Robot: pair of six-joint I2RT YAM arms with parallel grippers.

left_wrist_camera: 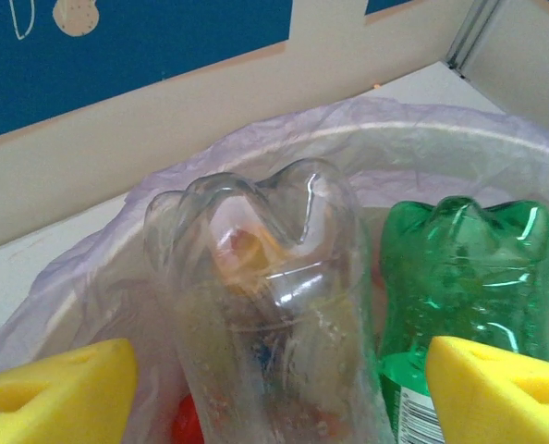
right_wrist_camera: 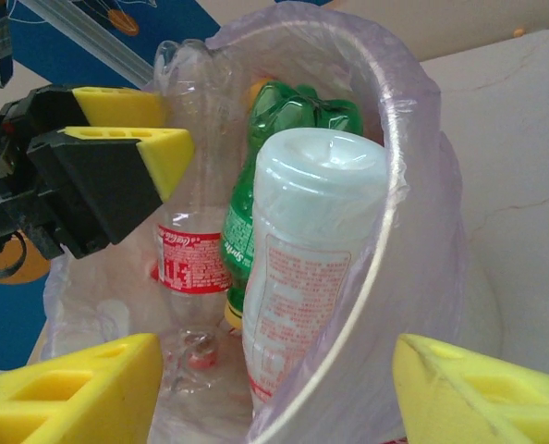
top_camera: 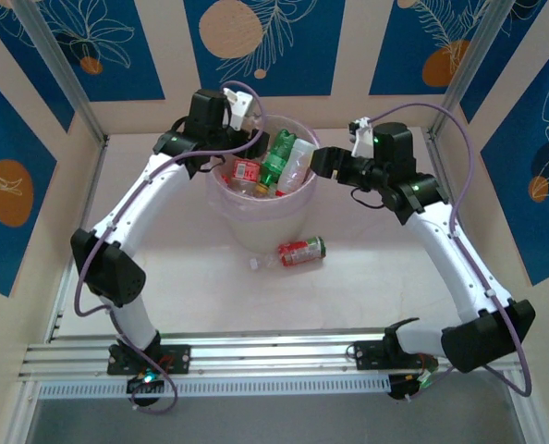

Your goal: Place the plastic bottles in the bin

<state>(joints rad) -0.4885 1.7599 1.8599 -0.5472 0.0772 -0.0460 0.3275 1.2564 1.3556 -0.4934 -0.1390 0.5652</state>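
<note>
Plastic bottles (top_camera: 276, 165): several stand upended inside the bin (top_camera: 256, 231), near the surface's (top_camera: 376, 296) far edge.
Remaining: one red-labelled bottle (top_camera: 300, 251) lies just nearside of the bin (probably the last).
Left hand (left_wrist_camera: 279, 384): spread open around a clear bottle (left_wrist_camera: 256, 277).
Right hand (right_wrist_camera: 274, 370): open, straddling the bin's rim.

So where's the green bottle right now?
In the top view, the green bottle stands in the bin, between a red-labelled bottle and the pale bottle.

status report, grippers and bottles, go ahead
Left gripper open, fingers either side of a clear bottle in the bin. Right gripper open by the pale-labelled bottle. One red-labelled bottle lies on the table beside the bin.
</note>
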